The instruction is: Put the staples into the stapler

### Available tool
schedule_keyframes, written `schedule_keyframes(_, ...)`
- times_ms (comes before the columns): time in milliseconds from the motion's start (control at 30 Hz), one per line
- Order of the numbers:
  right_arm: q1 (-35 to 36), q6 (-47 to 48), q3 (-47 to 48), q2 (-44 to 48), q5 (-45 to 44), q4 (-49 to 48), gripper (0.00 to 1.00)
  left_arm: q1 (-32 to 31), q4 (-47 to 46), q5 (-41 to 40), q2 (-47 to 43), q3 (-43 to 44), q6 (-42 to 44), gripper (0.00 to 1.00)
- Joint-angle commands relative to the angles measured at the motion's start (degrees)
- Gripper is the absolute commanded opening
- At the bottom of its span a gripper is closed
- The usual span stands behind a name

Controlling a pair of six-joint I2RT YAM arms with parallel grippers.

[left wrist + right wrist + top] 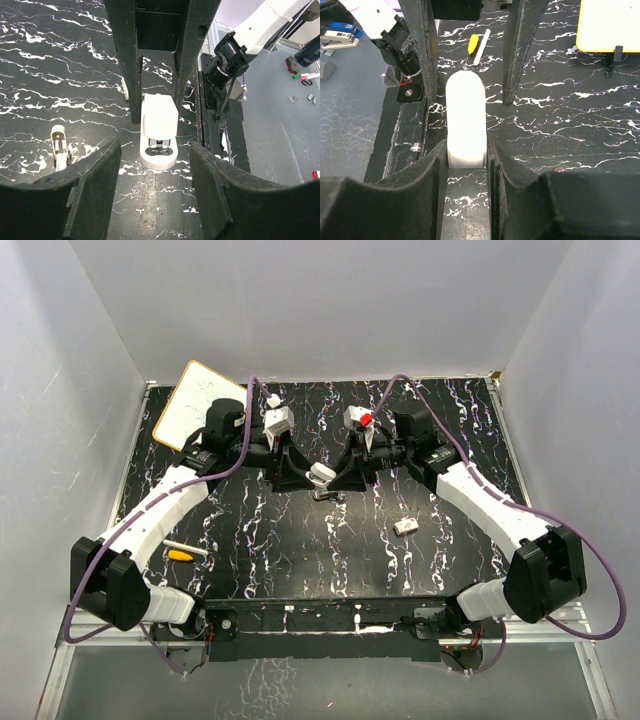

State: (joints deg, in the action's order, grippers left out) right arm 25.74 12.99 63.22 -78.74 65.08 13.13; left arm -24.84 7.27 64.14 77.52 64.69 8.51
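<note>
Well, the two arms stood nose to nose over the middle of the black marbled table [300,570]. The right gripper [466,149] was clamped on one end of the white stapler [465,95], its pads pressed against both sides. The left gripper [155,145] faced it from the other side. Its jaws stood apart around the stapler's free end with a gap on each side, gripping nothing.

The staples [405,526], in their small whitish box, lay on the table to the right of the grippers, near the right arm and well apart from the stapler. An orange thing and a white stick [183,552] lay beside the left arm. A yellow-edged whiteboard [190,400] sat in the far left corner.
</note>
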Motion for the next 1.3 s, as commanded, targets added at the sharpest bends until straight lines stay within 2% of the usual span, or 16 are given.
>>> schedule_keyframes(0,-0.25,-1.47,1.38,0.09,1.56,-4.41,0.08,-0.54,-2.13,3.52,-0.26,-0.99,-0.88,0.52)
schedule_keyframes(167,-0.27,-1.81,1.08,-0.1,1.64,-5.05,0.08,-0.56,-2.73,3.76,-0.3,-1.71,-1.17,0.46)
schedule_keyframes(233,-0.26,-2.12,0.75,-0.04,1.67,-5.61,0.08,-0.65,-3.14,3.9,-0.19,-1.88,-1.49,0.4)
schedule_keyframes(433,-0.26,-2.74,-0.56,0.4,0.79,-7.24,0.09,-0.65,-3.9,4.0,-0.09,-1.78,-1.68,0.16)
schedule_keyframes(500,-0.25,-1.88,-0.93,0.71,-0.37,-6.92,0.2,-0.65,-3.73,3.27,0.0,-1.51,-1.42,0.0)
schedule_keyframes(567,-0.28,0.87,-0.93,1.2,-2.25,-5.1,0.37,-0.65,-2.05,1.94,-0.08,-1.16,0.26,0.0)
schedule_keyframes(633,-0.29,3.34,-0.42,1.82,-4.8,-2.7,0.6,-0.69,1.01,0.4,-0.21,-0.61,3.8,0.0)
schedule_keyframes(767,-0.08,4.82,2.51,1.66,-5.97,0.08,0.75,-1.1,4.38,-2.22,-0.35,-0.59,7.94,0.0)
schedule_keyframes(833,0.54,4.84,4.57,0.63,-6.34,1.15,0.79,-1.48,5.46,-3.34,-0.18,-0.33,9.21,0.0)
schedule_keyframes(967,2.42,4.91,7.37,-1.04,-7.43,2.37,0.79,-2.03,7.22,-5.96,0.17,0.04,11.54,0.0)
schedule_keyframes(1267,4.97,3.32,10.41,-5.31,-6.75,2.39,0.71,-2.71,8.32,-8.6,0.58,0.41,12.71,0.0)
